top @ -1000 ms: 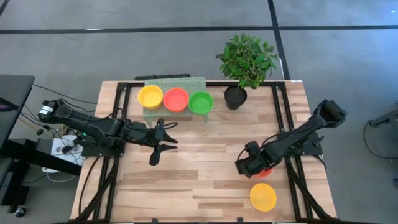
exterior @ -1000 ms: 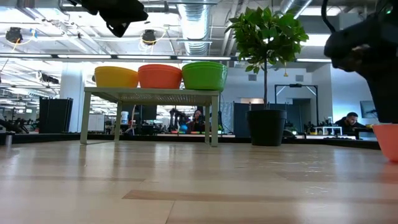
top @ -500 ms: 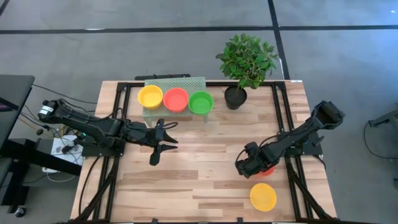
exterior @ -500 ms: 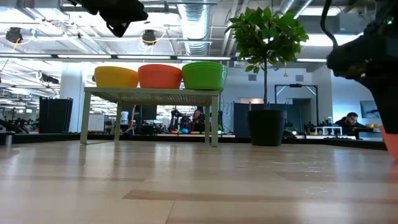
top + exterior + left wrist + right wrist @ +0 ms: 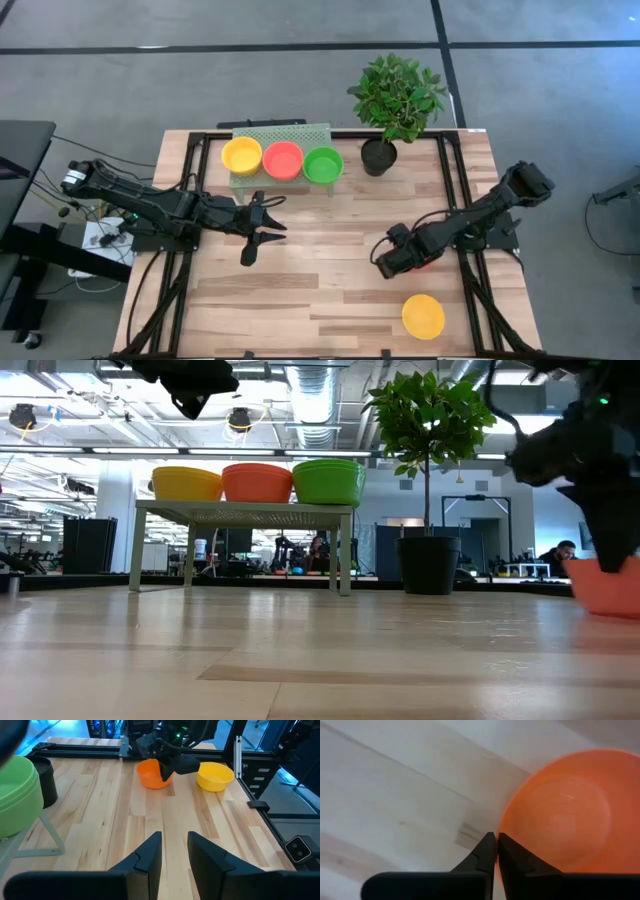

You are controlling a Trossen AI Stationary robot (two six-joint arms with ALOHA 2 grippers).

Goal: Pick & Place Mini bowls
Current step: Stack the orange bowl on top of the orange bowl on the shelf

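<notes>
An orange-red mini bowl [image 5: 565, 815] sits right of the table's middle [image 5: 427, 263]. My right gripper [image 5: 496, 839] stands over the side of it facing the table's left and is shut on it. A yellow mini bowl [image 5: 423, 315] rests on its base near the front edge. Yellow [image 5: 241, 155], red [image 5: 283, 159] and green [image 5: 323, 164] mini bowls stand on the pale green rack [image 5: 275, 133] at the back. My left gripper [image 5: 174, 837] hovers open left of the middle, with nothing between its fingers. My right gripper pinches the orange-red bowl's rim [image 5: 503, 826] on the side toward the table's left, one finger inside the bowl and one outside. The fingers [image 5: 167, 766] come from above, pointing down. Whether the bowl's base [image 5: 605, 608] is off the wood, I cannot tell.
A black pot [image 5: 378, 156] with a leafy plant [image 5: 398, 95] stands at the back, right of the rack. Bare wood lies between the two arms [image 5: 320, 260]. Black frame rails [image 5: 470, 290] run along the table's sides.
My right gripper has gone a little toward the table's left and far edge, rolled somewhat, and come onto the orange-red bowl's rim. The bowl has shifted with it toward the table's left, showing more fully in the low view.
</notes>
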